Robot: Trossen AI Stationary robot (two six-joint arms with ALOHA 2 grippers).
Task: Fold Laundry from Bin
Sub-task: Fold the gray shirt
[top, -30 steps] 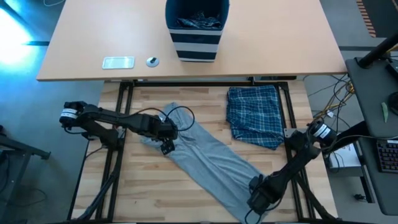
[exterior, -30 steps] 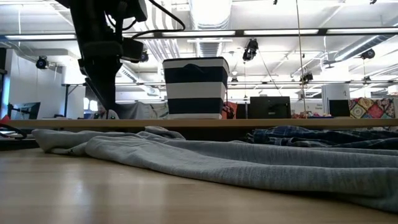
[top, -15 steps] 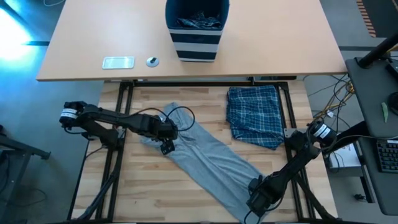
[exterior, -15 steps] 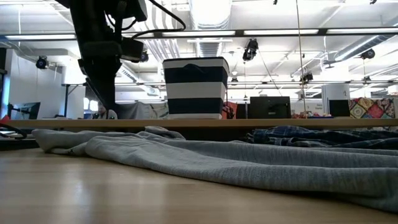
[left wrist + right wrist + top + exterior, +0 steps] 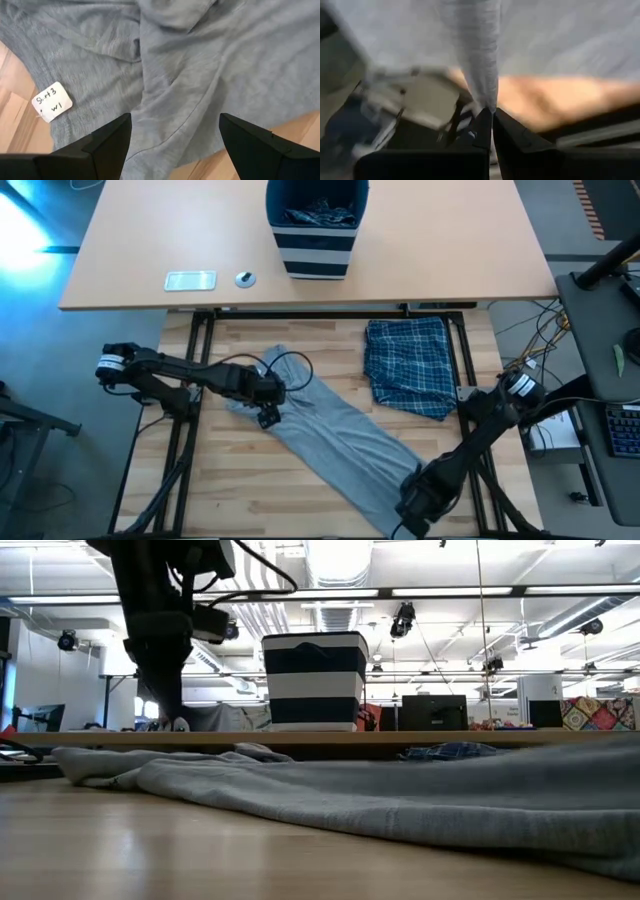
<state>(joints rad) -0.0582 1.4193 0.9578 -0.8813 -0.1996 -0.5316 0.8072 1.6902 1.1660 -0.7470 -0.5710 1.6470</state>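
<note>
A grey T-shirt (image 5: 330, 430) lies slantwise on the wooden table, from far left to near right; it also shows in the low view (image 5: 400, 800). My left gripper (image 5: 268, 418) is open and hovers over the shirt's far-left part (image 5: 175, 75), beside a white label (image 5: 51, 101). My right gripper (image 5: 408, 518) is shut on the shirt's near-right end. A blue-and-white plaid garment (image 5: 408, 365) lies folded at the far right. The navy striped bin (image 5: 315, 225) stands on the far table with plaid cloth inside. My right gripper pinches a narrow bunched fold of the grey shirt (image 5: 487, 95) between its two fingertips, at the shirt's near-right end. The cloth runs away from the fingers as a drawn ridge. That end is raised off the table (image 5: 560, 790), and the rest lies on the wood.
On the far beige table, left of the bin, lie a flat silver object (image 5: 190, 280) and a small round object (image 5: 245, 278). Bare wood shows at the table's near left (image 5: 240, 490). The arms' black frames run along both sides of the table.
My right gripper has gone a little toward the table's near edge and up with the shirt's near-right end. In the low view that part of the grey cloth now stands higher and hides most of the plaid garment. The shirt's far-left part has stayed put.
</note>
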